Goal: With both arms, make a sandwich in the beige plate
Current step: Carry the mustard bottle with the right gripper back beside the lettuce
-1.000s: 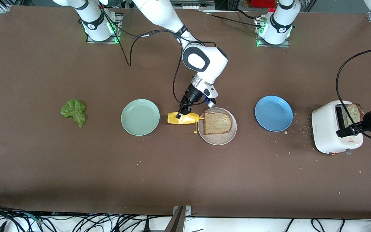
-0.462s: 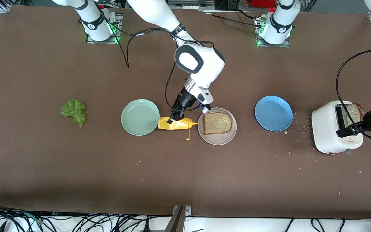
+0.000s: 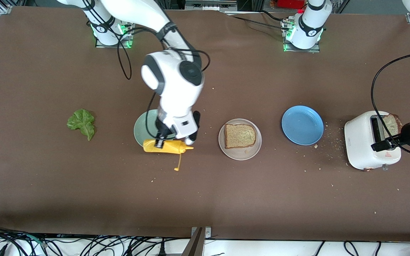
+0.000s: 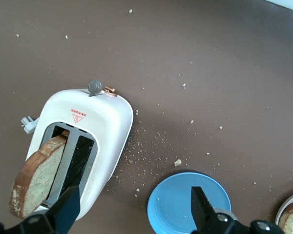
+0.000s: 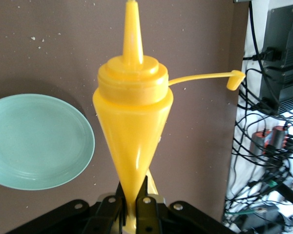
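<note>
The beige plate holds one slice of toasted bread; its edge also shows in the left wrist view. A second slice stands in the white toaster, seen too in the left wrist view. The lettuce leaf lies on the table toward the right arm's end. My right gripper is shut on a yellow squeeze bottle over the mint-green plate's rim; the bottle fills its wrist view, pinched at the gripper. My left gripper is open and empty over the toaster, and waits there.
A blue plate sits between the beige plate and the toaster, also in the left wrist view. The mint-green plate shows in the right wrist view. The bottle's cap hangs on its strap. Crumbs lie around the toaster. Cables hang off the table's front edge.
My right arm carried the yellow bottle away from the beige plate toward its own end of the table, to the mint-green plate. The left arm has not moved.
</note>
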